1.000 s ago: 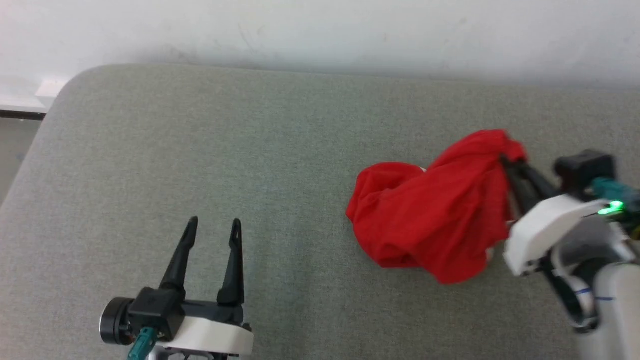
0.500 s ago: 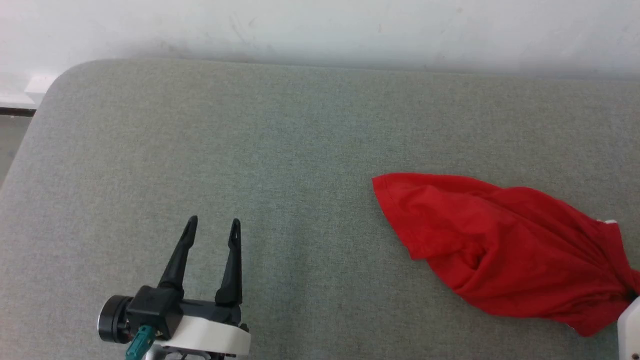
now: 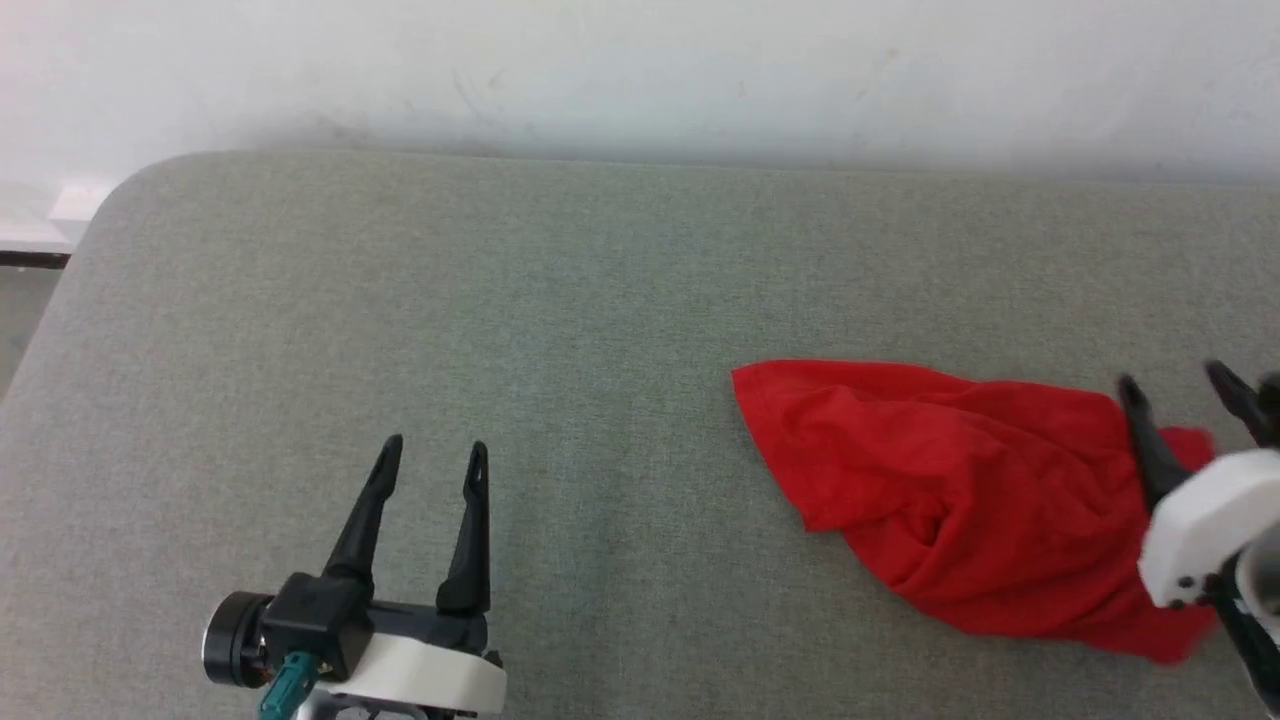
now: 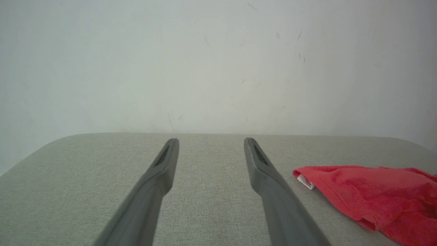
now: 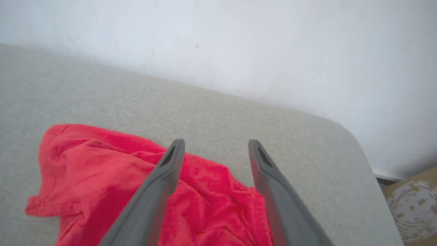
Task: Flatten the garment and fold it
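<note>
On the right side of the grey tabletop, the garment lies in a crumpled, stretched-out heap, nothing flat yet. The right gripper is over its right end with fingers spread wide, holding nothing. The left gripper sits low left, fingers apart too, empty, well clear of the cloth. The fabric looks thin, light and floppy, so expect it to drape and bunch rather than slide as one piece. Best bet: pinch the stitched hem at a corner, e.g. by the white label, one gripper per corner, then pull apart.
</note>
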Motion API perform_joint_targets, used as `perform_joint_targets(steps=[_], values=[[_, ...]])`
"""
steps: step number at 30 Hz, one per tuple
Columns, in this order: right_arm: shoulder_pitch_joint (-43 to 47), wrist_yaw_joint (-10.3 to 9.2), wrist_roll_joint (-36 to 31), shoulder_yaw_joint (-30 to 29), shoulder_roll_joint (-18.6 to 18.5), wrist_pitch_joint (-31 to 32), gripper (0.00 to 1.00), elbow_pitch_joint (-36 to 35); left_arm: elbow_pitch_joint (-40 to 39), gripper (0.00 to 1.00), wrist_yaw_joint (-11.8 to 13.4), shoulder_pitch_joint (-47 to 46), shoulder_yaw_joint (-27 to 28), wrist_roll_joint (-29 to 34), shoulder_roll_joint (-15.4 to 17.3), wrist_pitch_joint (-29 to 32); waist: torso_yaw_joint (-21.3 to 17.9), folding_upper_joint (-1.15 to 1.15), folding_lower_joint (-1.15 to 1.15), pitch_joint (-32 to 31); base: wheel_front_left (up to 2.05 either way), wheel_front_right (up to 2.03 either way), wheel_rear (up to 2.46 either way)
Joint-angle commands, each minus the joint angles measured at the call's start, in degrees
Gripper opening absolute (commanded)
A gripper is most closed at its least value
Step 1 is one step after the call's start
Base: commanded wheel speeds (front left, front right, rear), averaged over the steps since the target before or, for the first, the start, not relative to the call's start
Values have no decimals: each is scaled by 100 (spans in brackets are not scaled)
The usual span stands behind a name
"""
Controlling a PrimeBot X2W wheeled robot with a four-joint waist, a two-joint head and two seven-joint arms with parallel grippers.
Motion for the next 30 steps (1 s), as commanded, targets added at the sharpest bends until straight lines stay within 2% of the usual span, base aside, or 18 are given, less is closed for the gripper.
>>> perform_joint_targets(steps=[1, 5, 9, 16, 22, 23, 24, 25, 26, 30], values=[[-87, -5, 36, 139, -17, 85, 100, -128, -9, 100, 4, -3, -20, 8, -12, -27, 64, 0, 0, 30, 0, 0, 0], [-259, -5, 258, 816, -113, 484, 100, -480, -20, 100, 41, -25, -83, -57, -13, -27, 227, 0, 0, 110, 0, 0, 0], [-409, -5, 499, 1602, -306, 893, 100, -445, -7, 100, 61, -71, -126, -104, -13, -27, 425, 0, 0, 208, 0, 0, 0], [-444, -5, 942, 2651, -628, 1775, 100, 82, 39, 100, 87, -121, -200, -167, -13, -27, 734, 0, 0, 262, 0, 0, 0], [-605, -5, 835, 3138, -856, 1667, 100, 934, 82, 100, 89, -179, -258, -204, -13, -27, 922, 0, 0, 271, 0, 0, 0], [-631, -5, 794, 3148, -834, 1615, 83, 1102, 89, 100, 89, -186, -259, -206, -13, -27, 941, 0, 0, 267, 0, 0, 0], [-666, -5, 728, 3202, -836, 1565, 45, 1244, 95, 100, 86, -193, -260, -207, -13, -27, 961, 0, 0, 264, 0, 0, 0], [-713, -5, 679, 3250, -827, 1485, 40, 1354, 96, 100, 86, -197, -257, -203, -13, -27, 973, 0, 0, 261, 0, 0, 0], [-761, -5, 641, 3255, -795, 1375, 0, 1444, 95, 100, 89, -199, -254, -202, -13, -27, 980, 0, 0, 257, 0, 0, 0], [-940, -5, 569, 3267, -595, 961, 0, 1581, 87, 100, 111, -177, -231, -190, -14, -27, 949, 0, 0, 219, 0, 0, 0]])
